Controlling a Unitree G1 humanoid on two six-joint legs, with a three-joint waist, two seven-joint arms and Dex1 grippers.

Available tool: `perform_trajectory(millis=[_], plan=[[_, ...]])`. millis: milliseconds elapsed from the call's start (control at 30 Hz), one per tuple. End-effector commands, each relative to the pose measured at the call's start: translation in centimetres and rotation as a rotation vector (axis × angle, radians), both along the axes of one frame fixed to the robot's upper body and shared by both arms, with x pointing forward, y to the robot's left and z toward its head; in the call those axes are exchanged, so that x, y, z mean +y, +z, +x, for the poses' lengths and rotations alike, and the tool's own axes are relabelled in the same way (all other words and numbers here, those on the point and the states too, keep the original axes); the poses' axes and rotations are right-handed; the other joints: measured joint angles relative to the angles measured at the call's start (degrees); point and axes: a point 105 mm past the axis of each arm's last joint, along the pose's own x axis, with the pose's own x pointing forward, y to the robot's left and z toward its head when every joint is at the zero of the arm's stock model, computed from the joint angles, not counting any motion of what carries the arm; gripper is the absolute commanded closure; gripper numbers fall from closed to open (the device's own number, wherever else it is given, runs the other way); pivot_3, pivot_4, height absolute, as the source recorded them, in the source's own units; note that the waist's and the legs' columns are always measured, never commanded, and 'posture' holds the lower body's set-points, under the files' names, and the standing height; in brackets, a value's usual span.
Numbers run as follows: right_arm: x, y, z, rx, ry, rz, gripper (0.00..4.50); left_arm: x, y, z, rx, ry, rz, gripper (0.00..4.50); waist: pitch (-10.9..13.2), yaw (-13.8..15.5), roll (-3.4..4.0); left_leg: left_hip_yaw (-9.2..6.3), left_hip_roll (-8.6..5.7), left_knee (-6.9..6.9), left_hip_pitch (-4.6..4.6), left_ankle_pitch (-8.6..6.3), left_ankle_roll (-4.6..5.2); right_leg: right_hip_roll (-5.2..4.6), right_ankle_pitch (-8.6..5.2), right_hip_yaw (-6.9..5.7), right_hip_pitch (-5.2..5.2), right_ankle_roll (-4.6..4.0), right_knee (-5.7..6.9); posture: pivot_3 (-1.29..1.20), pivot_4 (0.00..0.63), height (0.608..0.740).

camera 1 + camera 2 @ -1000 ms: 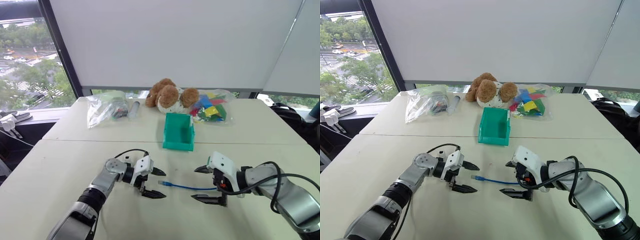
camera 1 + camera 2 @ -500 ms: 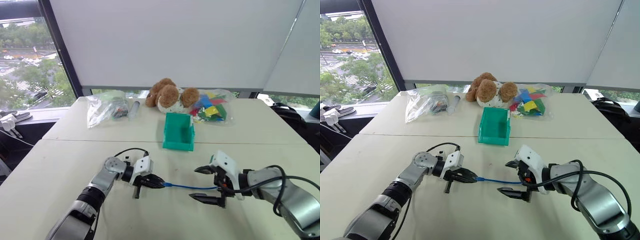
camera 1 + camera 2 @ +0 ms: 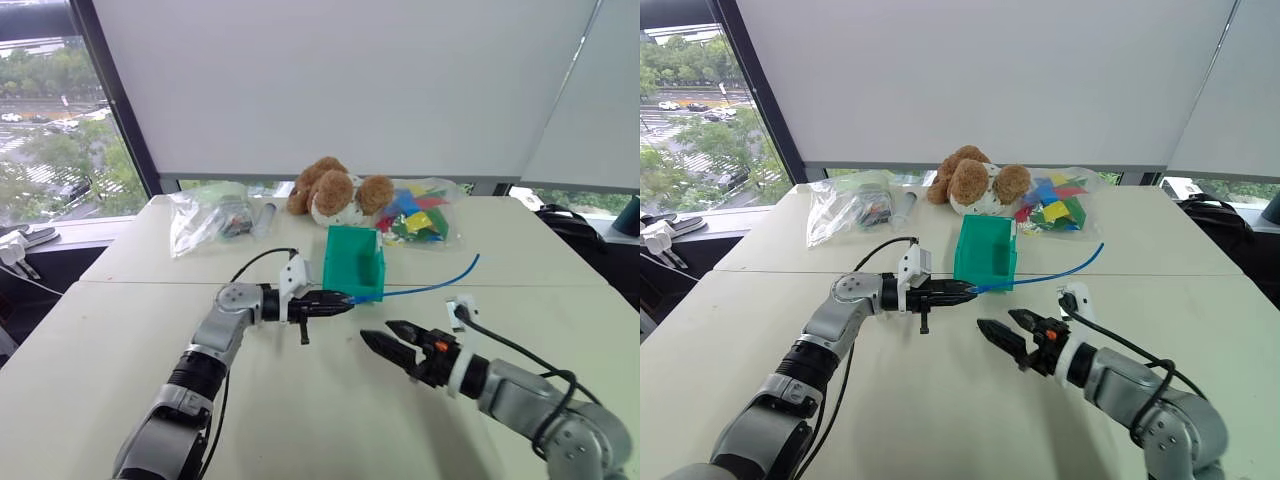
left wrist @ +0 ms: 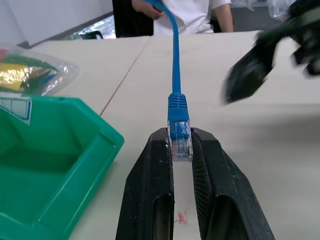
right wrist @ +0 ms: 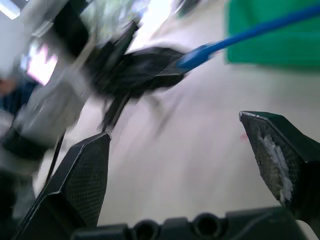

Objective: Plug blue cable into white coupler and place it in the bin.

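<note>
The head views show the whole wide pale desk [image 3: 100, 330], with big windows and white blinds [image 3: 330, 80] behind it. At the far edge lie a clear bag [image 3: 205, 215], a brown teddy bear [image 3: 335, 192] and a bag of coloured pieces [image 3: 420, 215]. The teal bin [image 3: 355, 262] stands in the middle of the desk.

The left hand [image 3: 340, 301] is raised above the desk just in front of the bin, and the blue cable [image 3: 430, 287] runs from it in the air to the robot's right. The right hand [image 3: 1002, 332] hangs near, its fingers apart and empty.

The left wrist view adds the detail: the two fingers are clamped on the clear plug [image 4: 180, 142] of the cable, and a person in a white shirt [image 4: 200, 15] stands beyond the desk.
</note>
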Motion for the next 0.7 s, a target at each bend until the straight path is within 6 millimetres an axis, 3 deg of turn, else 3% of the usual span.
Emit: perform_trajectory(millis=[33,500,600,700], plan=[[0.7,1.4,0.6,-0.02,-0.031,0.073,0.0,0.2,1.2,-0.3,-0.038,0.004,-0.04,4.43,0.0,0.0,0.02,0.01,-0.01,0.0,0.0,0.0,0.0,-0.01,0.0,0.0,-0.01,0.0,0.0,0.0,0.15,0.74],[2.4,1.5,2.5,0.033,-0.082,0.197,0.0,0.2,0.8,-0.7,-0.05,-0.006,-0.017,4.43,0.0,-0.2,0.03,0.01,-0.01,-0.02,-0.02,0.0,0.0,0.03,0.0,0.0,-0.02,0.0,-0.01,0.0,0.15,0.74],[2.5,1.7,2.6,0.029,-0.079,0.206,0.84,0.2,0.7,-0.7,-0.052,-0.01,-0.01,4.5,0.0,-0.4,0.03,0.01,-0.01,-0.02,-0.02,0.0,0.0,0.04,0.0,0.0,-0.02,0.0,-0.01,0.0,0.15,0.74],[2.6,1.8,2.6,0.026,-0.075,0.207,2.3,0.2,0.6,-0.7,-0.054,-0.011,-0.007,4.5,0.0,-0.8,0.03,0.01,-0.01,-0.02,-0.02,0.0,0.0,0.04,0.0,0.0,-0.02,0.0,-0.01,0.0,0.15,0.74]])
